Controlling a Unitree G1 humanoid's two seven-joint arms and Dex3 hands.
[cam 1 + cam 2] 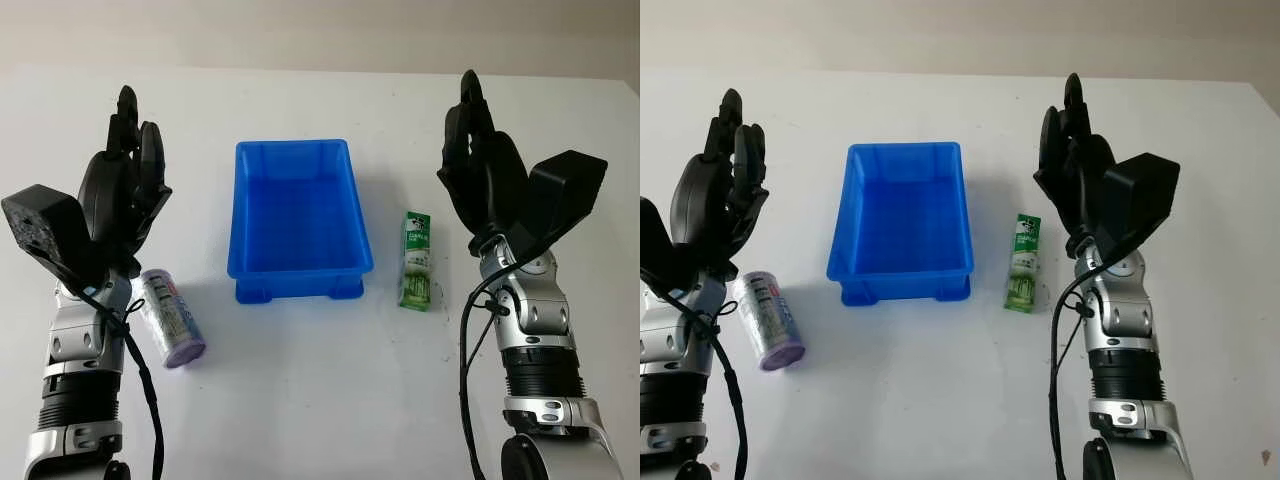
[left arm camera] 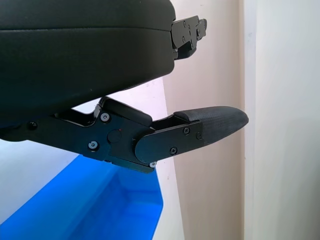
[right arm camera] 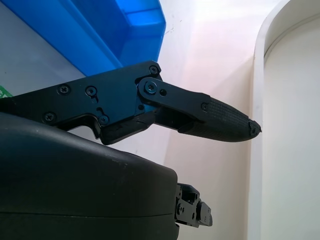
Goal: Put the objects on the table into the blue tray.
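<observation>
The blue tray (image 1: pixel 300 160) stands mid-table with nothing in it. A purple-capped cylindrical can (image 1: pixel 171 317) lies on its side to the tray's left. A green and white carton (image 1: pixel 416 260) lies flat to the tray's right. My left hand (image 1: pixel 125 180) is raised above the table at the left, just behind the can, open and holding nothing. My right hand (image 1: pixel 480 165) is raised at the right, beside the carton, open and holding nothing. A corner of the tray (image 2: pixel 120 205) appears in the left wrist view, and the tray (image 3: pixel 100 30) in the right wrist view.
The white table (image 1: pixel 330 400) runs back to a pale wall (image 1: pixel 320 30). Bare tabletop lies in front of the tray and between the two arms.
</observation>
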